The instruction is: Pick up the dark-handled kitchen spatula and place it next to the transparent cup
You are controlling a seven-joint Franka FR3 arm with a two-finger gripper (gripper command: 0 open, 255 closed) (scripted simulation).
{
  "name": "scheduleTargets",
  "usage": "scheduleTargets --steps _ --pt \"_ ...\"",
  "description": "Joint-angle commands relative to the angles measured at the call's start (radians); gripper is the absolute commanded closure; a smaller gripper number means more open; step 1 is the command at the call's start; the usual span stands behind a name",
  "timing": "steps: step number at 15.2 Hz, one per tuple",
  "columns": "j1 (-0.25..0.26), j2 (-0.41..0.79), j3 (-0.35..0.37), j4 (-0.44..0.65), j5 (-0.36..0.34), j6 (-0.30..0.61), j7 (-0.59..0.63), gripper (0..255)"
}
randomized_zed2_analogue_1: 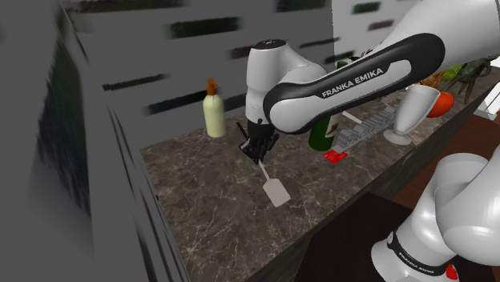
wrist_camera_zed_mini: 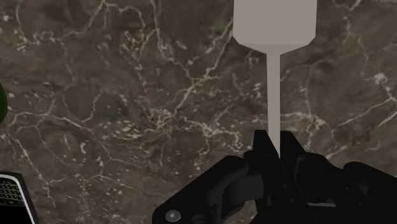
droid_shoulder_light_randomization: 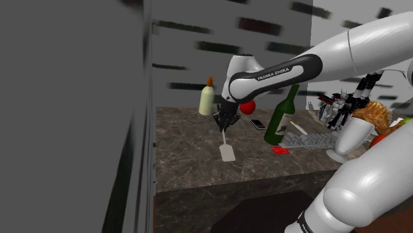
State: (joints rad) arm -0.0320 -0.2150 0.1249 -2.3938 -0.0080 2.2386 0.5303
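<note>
Grey and flat, the spatula (wrist_camera_zed_mini: pixel 275 25) hangs blade-first just beyond the gripper (wrist_camera_zed_mini: pixel 270 149), black fingers clamped on its handle end. It looks light and stiff, with a slim, smooth shank that might swivel, so the handle is the place to hold. Veined dark marble counter (wrist_camera_zed_mini: pixel 127 95) lies below.

One spatula (droid_shoulder_light_randomization: pixel 227 152) — two bottles (droid_shoulder_light_randomization: pixel 206 100) — one cup (droid_shoulder_light_randomization: pixel 351 138).

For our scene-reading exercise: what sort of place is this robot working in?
Probably a kitchen: a dark marbled counter, a green bottle standing on it, and a spatula in the gripper.
</note>
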Motion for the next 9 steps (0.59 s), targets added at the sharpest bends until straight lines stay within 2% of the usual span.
scheduleTargets --steps 1,9 --pt "0.000 -0.012 -0.002 0.021 0.002 -0.034 -0.003 255" --pt "0.001 -0.053 -0.005 0.093 0.007 -0.146 -0.010 255"
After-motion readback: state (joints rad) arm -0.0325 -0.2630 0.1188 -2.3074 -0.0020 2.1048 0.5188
